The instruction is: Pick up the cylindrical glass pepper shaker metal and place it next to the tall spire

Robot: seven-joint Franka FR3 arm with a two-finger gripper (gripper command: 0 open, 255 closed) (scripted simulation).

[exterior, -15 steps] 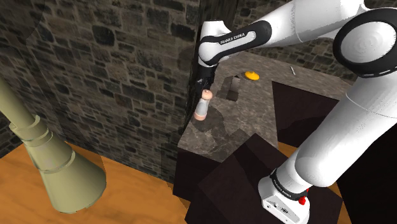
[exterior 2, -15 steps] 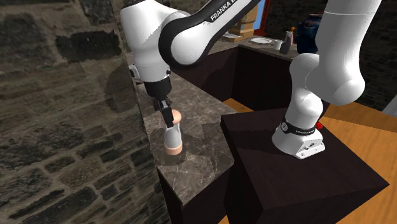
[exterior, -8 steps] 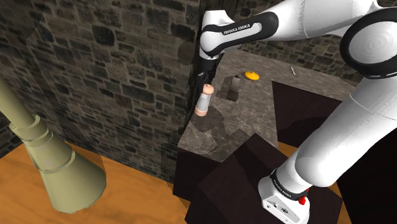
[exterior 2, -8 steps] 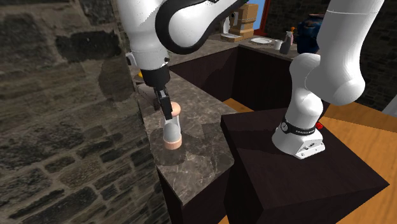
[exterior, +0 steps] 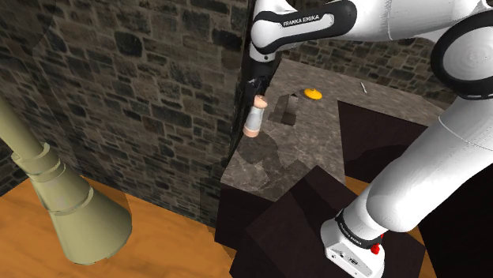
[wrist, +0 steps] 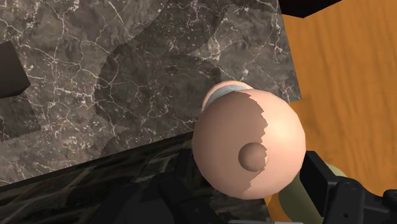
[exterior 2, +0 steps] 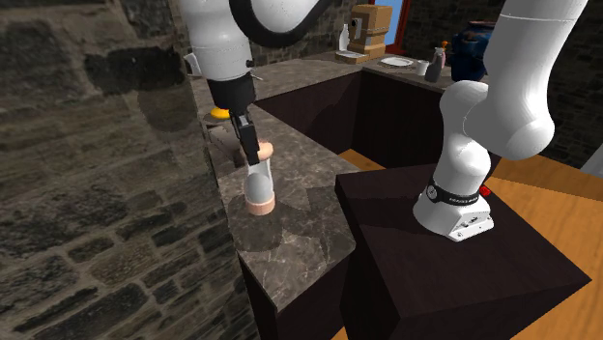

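Wrist view: black gripper (exterior 2: 257,150) clamped on shaker (wrist: 248,146), smooth rounded peach cap, grey cylindrical body, over veined marble counter (wrist: 95,63).

Dark veined stone tabletop (exterior: 316,142): orange disc (exterior: 313,94) and thin pale stick (exterior: 363,87) are seen lying at its far end.

shaker (wrist: 248,146) body hidden under own cap; arm (exterior 2: 522,58) cut by top edge

Pepper shaker (exterior: 254,117) has a pinkish cap and base with a pale grey body, hanging roughly upright just off the counter (exterior: 316,134). The beige flared spire (exterior: 63,197), I think, stands at its 8 o'clock.
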